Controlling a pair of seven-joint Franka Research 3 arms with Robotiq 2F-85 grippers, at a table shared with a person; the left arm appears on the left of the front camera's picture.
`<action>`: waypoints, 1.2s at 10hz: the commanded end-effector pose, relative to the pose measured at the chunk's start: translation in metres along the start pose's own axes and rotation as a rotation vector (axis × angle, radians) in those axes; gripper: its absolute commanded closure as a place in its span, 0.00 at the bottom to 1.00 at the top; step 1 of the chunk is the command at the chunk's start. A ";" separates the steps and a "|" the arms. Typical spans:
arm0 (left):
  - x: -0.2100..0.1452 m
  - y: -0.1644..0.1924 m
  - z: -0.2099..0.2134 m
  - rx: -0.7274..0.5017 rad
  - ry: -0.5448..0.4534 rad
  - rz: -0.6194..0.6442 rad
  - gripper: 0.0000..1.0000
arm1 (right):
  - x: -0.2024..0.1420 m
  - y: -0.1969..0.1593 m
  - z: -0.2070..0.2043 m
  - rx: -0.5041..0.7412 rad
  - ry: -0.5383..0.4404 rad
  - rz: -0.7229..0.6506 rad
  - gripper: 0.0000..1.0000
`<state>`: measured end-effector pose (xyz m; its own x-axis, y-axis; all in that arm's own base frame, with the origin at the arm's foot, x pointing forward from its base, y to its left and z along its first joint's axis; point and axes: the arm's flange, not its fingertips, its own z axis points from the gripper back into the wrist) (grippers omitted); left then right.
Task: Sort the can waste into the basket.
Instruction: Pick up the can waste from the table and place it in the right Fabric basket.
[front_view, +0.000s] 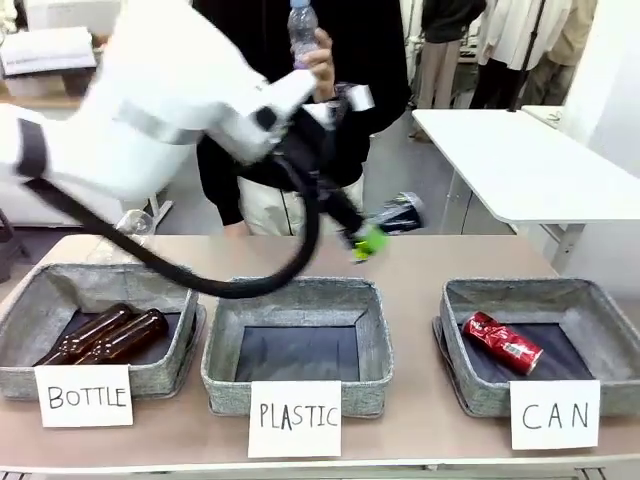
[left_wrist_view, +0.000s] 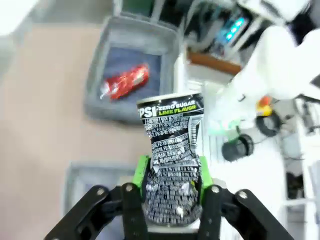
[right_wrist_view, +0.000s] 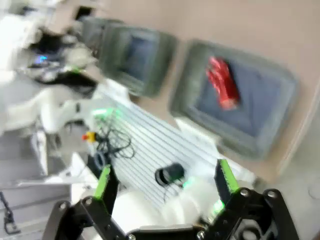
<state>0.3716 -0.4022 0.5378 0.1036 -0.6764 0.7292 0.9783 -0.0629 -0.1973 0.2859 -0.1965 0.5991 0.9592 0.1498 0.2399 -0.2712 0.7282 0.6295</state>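
My left gripper (front_view: 366, 243) hangs above the far middle of the table, shut on a crushed silver and black can (front_view: 400, 212). In the left wrist view the same can (left_wrist_view: 172, 152) stands between the green pads (left_wrist_view: 142, 172) of the left gripper (left_wrist_view: 171, 175). A crushed red can (front_view: 501, 341) lies in the grey basket (front_view: 470, 296) carded "CAN" at the right, and shows as the red can (left_wrist_view: 125, 82) in the basket (left_wrist_view: 98, 75) and again as the red can (right_wrist_view: 223, 82) in the basket (right_wrist_view: 182, 90). My right gripper (right_wrist_view: 167, 180) is open and holds nothing.
The middle "PLASTIC" basket (front_view: 222, 340) has nothing in it. The left "BOTTLE" basket (front_view: 25, 310) holds two brown glass bottles (front_view: 105, 335). A person stands behind the table holding up a clear plastic bottle (front_view: 301, 25). A white table (front_view: 520, 160) stands at the back right.
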 end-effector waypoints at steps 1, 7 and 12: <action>0.051 0.032 -0.050 -0.068 0.038 -0.123 0.55 | -0.072 -0.027 0.005 -0.039 0.029 -0.189 0.00; 0.108 0.064 -0.259 0.110 0.150 -0.129 0.55 | -0.086 -0.042 0.016 -0.070 0.022 -0.181 0.00; 0.103 0.083 -0.279 0.099 0.235 -0.062 0.45 | -0.086 -0.042 0.016 -0.070 0.022 -0.181 0.00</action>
<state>0.4099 -0.6682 0.4093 0.0040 -0.8144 0.5802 0.9959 -0.0493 -0.0760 0.2113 -0.2496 0.5611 0.9929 0.0459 0.1100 -0.1035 0.7904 0.6038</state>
